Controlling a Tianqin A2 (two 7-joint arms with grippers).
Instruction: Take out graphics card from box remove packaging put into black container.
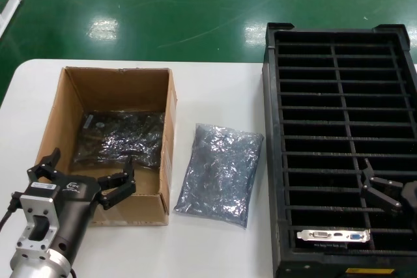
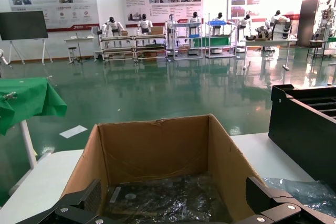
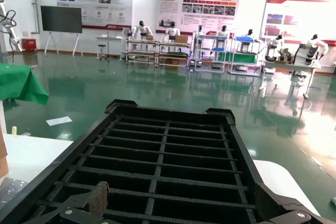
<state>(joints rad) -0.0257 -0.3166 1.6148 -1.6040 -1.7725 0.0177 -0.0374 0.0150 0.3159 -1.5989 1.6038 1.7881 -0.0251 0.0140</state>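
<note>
Currently I am seeing the left tool (image 1: 85,177) spreading its fingers wide and gripping nothing, hanging over the near end of the box (image 1: 65,131), just above the front wall. Inside that box, shiny dark bagged bundles (image 1: 120,138) are lying on the floor, past the fingertips. In the left wrist view the open fingers (image 2: 273,203) are framing the box (image 2: 157,148) interior.

Right tool (image 1: 383,190) is sitting over the near right part of the black container (image 1: 270,161), fingers parted, holding nothing. Just nearer than it, the graphics card (image 1: 333,235) is standing in one of the nearest slots, silver bracket with its ports facing up. The right wrist view is looking along the container's ribs (image 3: 163,161).

Between box and container, the packaging (image 1: 218,174) is lying flat on the white bench (image 1: 215,245), apart from both tools.
</note>
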